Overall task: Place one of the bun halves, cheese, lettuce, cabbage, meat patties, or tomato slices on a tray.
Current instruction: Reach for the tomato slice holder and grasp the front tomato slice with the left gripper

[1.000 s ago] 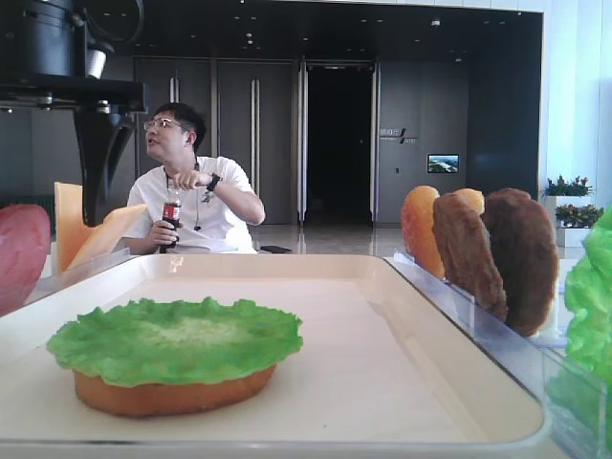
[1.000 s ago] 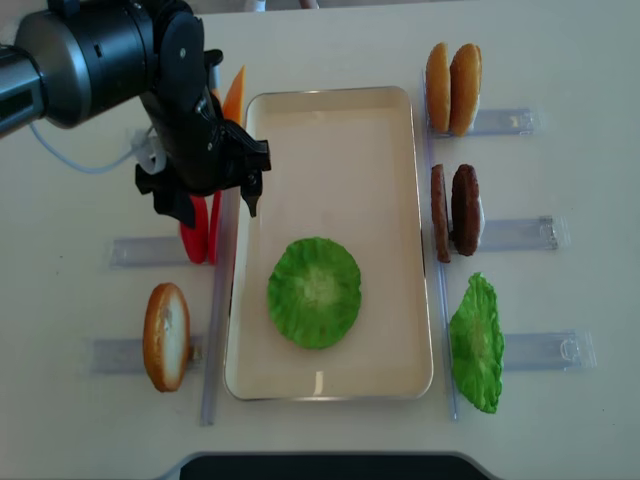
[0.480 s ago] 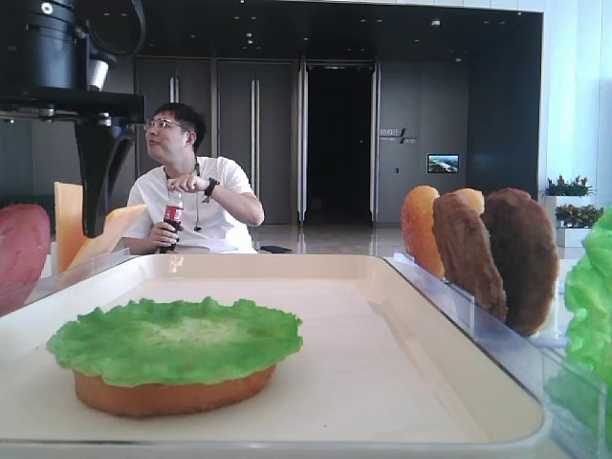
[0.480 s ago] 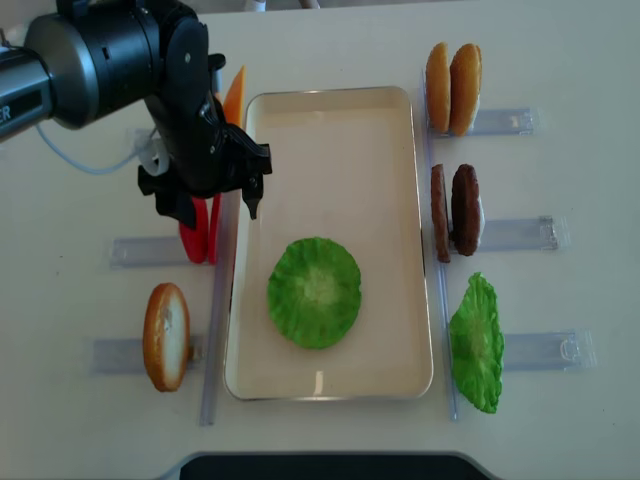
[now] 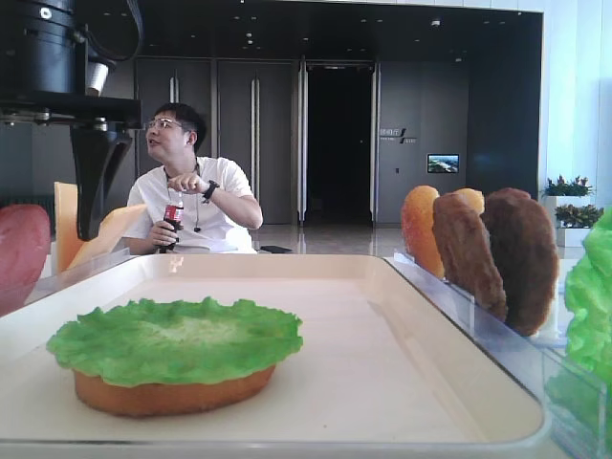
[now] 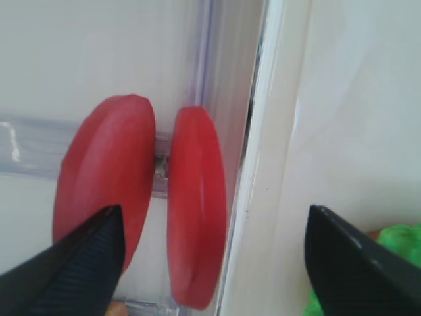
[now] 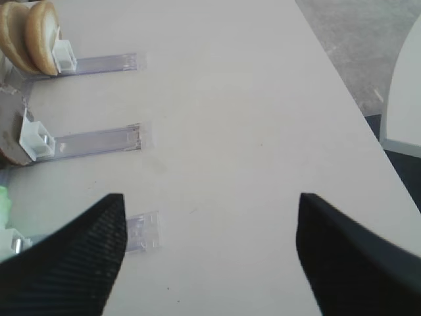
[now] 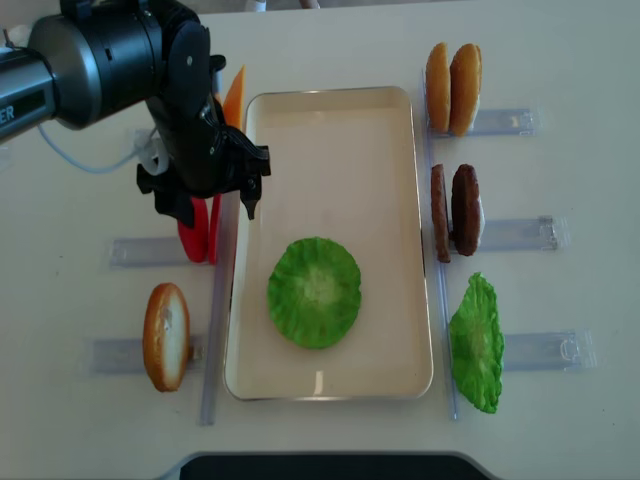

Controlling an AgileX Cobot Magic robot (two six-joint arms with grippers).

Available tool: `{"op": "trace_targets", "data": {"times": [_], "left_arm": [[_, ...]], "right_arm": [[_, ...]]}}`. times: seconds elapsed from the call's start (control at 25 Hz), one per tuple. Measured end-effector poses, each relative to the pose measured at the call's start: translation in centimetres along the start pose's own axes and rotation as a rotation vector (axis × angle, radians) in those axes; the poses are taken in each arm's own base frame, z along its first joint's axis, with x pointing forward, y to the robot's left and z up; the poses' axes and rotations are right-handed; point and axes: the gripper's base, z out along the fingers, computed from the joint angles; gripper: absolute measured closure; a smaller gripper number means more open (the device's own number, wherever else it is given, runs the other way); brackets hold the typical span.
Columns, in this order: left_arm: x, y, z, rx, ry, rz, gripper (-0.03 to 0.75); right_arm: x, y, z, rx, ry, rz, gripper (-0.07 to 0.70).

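Top-down view, L to R. Lower left: one of the bun halves (image 8: 166, 336) on edge in a clear rack (image 8: 118, 354) on the surface (image 8: 80, 430). Above it, mid-left: two tomato slices (image 8: 197, 229) upright in their rack, just beside the tray's left rim. Left pincer (image 8: 206, 207) hangs over them, jaws wide apart, nothing held; one finger over the outer slice, the other over the tray edge. Left wrist cam confirms: only the slice nearer the tray is between the two dark fingertips (image 6: 79, 266), no contact visible. Cheese (image 8: 233, 96) upper left, next to the tray corner.

Centre: tray (image 8: 330, 112) w/ lettuce (image 8: 314, 292) lying flat, lower half of tray. Low front cam shows the lettuce (image 5: 175, 338) sits on top of a bun half (image 5: 172, 391).

Right of tray, top to bottom: two buns (image 8: 452, 88), two meat patties (image 8: 455, 211), 2nd lettuce leaf (image 8: 476, 343), each on edge in a rack.

Right pincer (image 7: 210, 253): only in its wrist cam, fingers spread wide, empty, over bare surface at far right.
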Motion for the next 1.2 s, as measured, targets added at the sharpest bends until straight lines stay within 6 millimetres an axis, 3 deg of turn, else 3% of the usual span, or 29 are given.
{"op": "trace_targets", "data": {"times": [0.68, 1.2], "left_arm": [[-0.08, 0.10, 0.04, -0.012, -0.008, 0.010, 0.231], [-0.15, 0.20, 0.03, -0.023, -0.015, 0.019, 0.413]], "right_arm": [[0.00, 0.00, 0.00, 0.000, 0.000, 0.000, 0.094], [0.00, 0.00, 0.00, 0.000, 0.000, 0.000, 0.094]]}}
